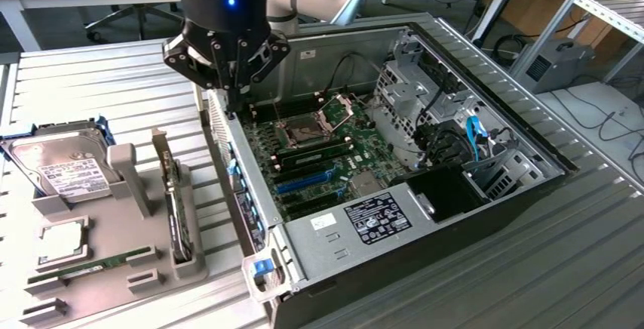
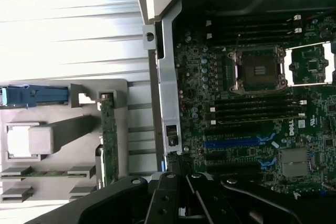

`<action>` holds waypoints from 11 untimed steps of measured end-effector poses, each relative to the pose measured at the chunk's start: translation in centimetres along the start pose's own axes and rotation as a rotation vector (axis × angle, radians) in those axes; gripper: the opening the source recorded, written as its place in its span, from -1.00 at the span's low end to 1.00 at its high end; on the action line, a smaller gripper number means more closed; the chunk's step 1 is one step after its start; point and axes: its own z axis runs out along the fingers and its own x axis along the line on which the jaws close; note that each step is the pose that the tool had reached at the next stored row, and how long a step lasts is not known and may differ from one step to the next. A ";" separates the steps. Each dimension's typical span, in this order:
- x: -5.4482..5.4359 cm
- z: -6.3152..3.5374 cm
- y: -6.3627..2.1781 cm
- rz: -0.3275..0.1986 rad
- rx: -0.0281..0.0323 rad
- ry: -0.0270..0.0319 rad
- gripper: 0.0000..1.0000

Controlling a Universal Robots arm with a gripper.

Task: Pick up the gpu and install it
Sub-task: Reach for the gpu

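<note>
Hand closed, empty, over PC case wall. Gpu stands edgewise in grey holder, beyond that wall from hand. Judged light, stiff, fragile; grip upper edge.

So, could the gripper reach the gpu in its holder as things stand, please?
Probably yes. The gpu stands on edge in the grey holder, its top edge uncovered, and the gripper hangs above the computer case wall beside that holder.

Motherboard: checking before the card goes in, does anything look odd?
The CPU socket is empty, its metal cover flipped open beside it. The gpu stands on edge in its holder; nothing looks damaged.
</note>
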 end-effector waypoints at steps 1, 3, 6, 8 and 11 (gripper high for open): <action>0.1 0.01 0.00 0.000 -0.0001 -0.0001 -0.79; 0.2 0.03 -0.02 0.000 0.0001 -0.0001 -0.79; 0.3 0.05 -0.03 0.000 0.0002 -0.0001 -0.79; 0.4 0.06 -0.04 0.000 0.0004 0.0000 -0.79; 0.5 0.08 -0.05 0.000 0.0006 0.0000 -0.79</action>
